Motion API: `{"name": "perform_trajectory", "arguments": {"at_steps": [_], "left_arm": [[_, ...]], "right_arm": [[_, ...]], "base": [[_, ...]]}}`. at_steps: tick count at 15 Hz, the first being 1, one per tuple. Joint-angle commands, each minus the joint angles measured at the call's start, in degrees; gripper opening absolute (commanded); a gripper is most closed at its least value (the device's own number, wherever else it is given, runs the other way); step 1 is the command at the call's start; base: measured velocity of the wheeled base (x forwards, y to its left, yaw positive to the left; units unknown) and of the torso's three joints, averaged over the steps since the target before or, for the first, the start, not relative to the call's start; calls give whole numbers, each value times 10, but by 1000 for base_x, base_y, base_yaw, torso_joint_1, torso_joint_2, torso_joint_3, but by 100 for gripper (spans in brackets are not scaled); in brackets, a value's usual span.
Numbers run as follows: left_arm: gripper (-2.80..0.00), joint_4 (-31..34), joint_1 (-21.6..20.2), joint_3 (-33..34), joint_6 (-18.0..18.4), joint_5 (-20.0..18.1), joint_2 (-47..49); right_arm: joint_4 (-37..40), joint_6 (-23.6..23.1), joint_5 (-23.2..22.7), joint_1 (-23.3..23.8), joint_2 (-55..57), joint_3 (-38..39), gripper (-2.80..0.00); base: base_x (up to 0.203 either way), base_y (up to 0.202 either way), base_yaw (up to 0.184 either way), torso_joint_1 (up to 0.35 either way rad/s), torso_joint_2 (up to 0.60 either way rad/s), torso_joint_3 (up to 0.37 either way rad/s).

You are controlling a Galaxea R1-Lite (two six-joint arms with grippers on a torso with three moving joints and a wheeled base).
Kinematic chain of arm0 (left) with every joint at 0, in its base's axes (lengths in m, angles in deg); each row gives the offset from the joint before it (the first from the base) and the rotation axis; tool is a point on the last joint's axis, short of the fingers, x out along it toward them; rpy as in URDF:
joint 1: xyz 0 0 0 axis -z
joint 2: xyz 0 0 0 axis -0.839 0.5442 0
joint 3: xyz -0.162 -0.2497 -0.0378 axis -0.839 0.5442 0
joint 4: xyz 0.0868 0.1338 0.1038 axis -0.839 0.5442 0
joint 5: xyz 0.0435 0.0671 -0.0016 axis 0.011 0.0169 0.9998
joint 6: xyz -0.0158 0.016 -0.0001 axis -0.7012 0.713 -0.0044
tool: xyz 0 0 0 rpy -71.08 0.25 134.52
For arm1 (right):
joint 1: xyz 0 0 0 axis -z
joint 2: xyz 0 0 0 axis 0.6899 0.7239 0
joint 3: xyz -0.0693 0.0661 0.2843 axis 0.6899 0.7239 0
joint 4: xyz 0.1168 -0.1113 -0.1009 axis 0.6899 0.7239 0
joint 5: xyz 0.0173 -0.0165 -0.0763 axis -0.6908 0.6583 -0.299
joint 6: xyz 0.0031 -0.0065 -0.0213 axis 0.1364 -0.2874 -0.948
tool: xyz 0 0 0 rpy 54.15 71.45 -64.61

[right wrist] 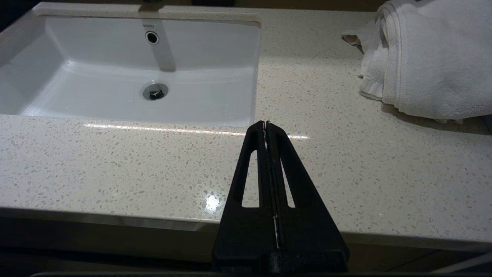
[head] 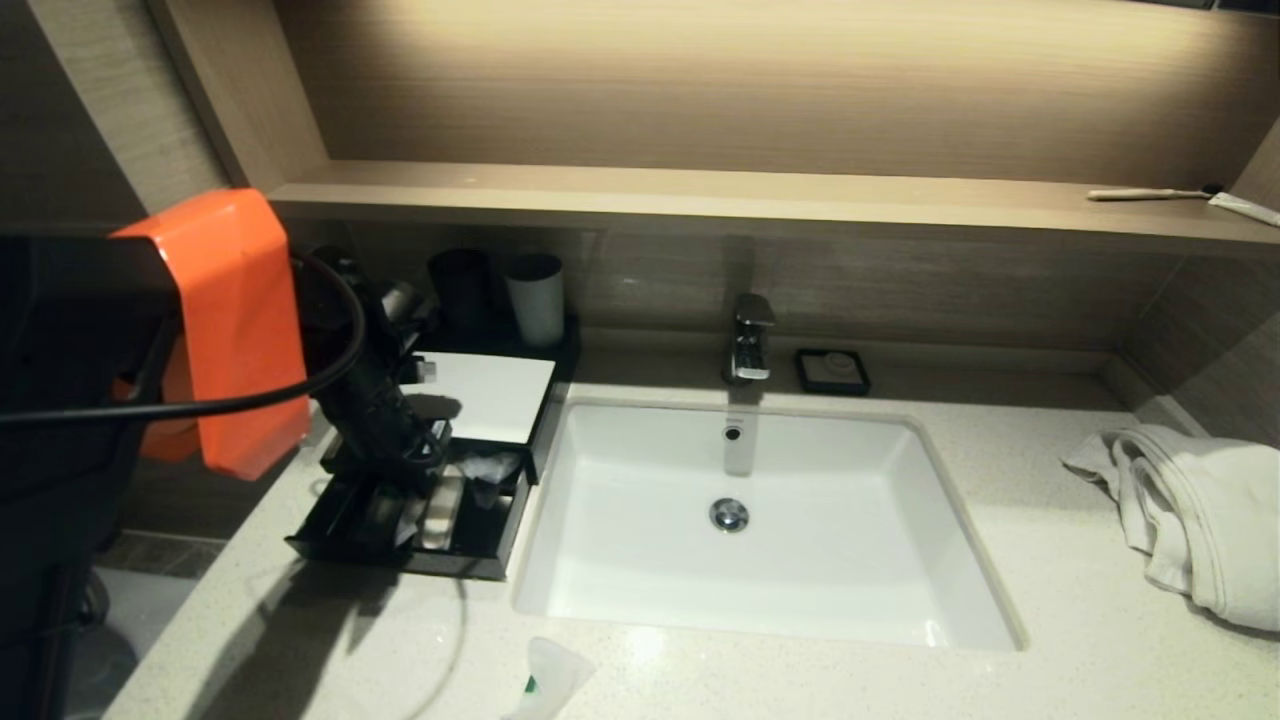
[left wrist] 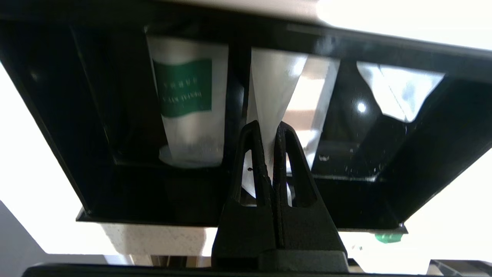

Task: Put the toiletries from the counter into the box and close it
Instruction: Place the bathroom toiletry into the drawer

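Note:
The black box [head: 455,566] stands open on the counter left of the sink, its white lid [head: 492,392] pushed back. My left gripper [head: 418,472] hangs over its compartments. In the left wrist view the gripper [left wrist: 269,129] is shut on a white sachet [left wrist: 275,84] that hangs into the middle compartment. A white tube with a green label [left wrist: 186,100] lies in the neighbouring compartment, and a clear sachet [left wrist: 396,92] in the one on the other side. One more white sachet with a green spot [head: 550,680] lies on the counter at the front. My right gripper [right wrist: 266,124] is shut and empty above the counter's front edge.
The white sink [head: 740,600] fills the middle, with the tap [head: 750,345] and a black soap dish [head: 832,370] behind it. A folded white towel [head: 1190,510] lies at the right. Two cups [head: 535,298] stand behind the box. A toothbrush [head: 1150,194] lies on the shelf.

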Motion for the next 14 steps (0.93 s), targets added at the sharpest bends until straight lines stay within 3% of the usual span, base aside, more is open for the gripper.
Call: {"name": "perform_trajectory", "arguments": {"at_steps": [1,6,12,13,14], "left_arm": [[-280,-2,0,0,-1,1,1],[-280,-18,0,0,0,5,1],[-280,-28,0,0,-2,55,1],[0,-30,0,0,-1,55,1],[0,-30,0,1,-1,55,0]], "right_arm": [[0,0,0,0,0,0,-280],[0,0,0,0,0,0,-280],[0,0,0,0,0,0,-280],[0,0,0,0,0,0,-280],[0,0,0,0,0,0,-280]], "base": [[0,0,0,0,0,0],[0,0,0,0,0,0],[0,0,0,0,0,0],[0,0,0,0,0,0],[0,0,0,0,0,0]]}}
